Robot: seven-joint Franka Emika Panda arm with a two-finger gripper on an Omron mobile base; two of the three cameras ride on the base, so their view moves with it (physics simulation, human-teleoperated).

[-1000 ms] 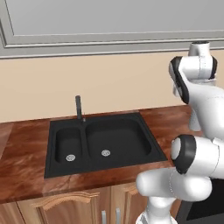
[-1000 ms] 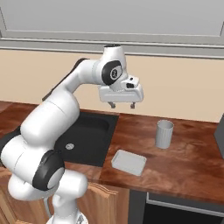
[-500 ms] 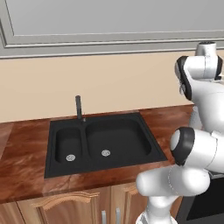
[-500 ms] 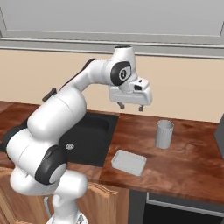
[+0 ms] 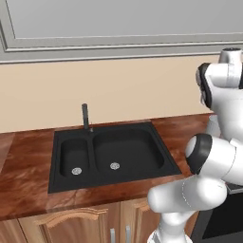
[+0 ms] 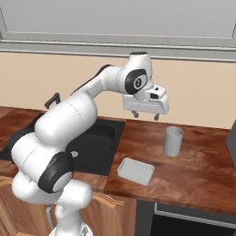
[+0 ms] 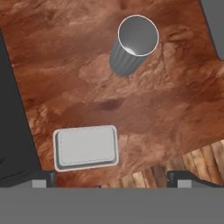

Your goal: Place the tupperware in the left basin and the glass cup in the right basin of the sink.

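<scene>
Nothing is in the sink yet, both jobs are still to do

The gripper (image 6: 145,115) hangs high over the wood counter (image 6: 198,173) with its two fingers spread wide and nothing between them. The cup (image 6: 173,141) stands upright on the counter, at about 4 o'clock from the gripper in the right base view. The tupperware (image 6: 135,171) lies flat on the counter at about 6 o'clock from the gripper, near the sink (image 5: 111,154) edge and well apart from the cup. In the hand view the cup (image 7: 133,43) is at 12 o'clock and the tupperware (image 7: 85,147) at 7 o'clock. The left basin (image 5: 74,157) and the right basin (image 5: 126,151) are both bare, just a drain in each. I think the arm is going to pick one of them first, but it has not gone down yet
</scene>
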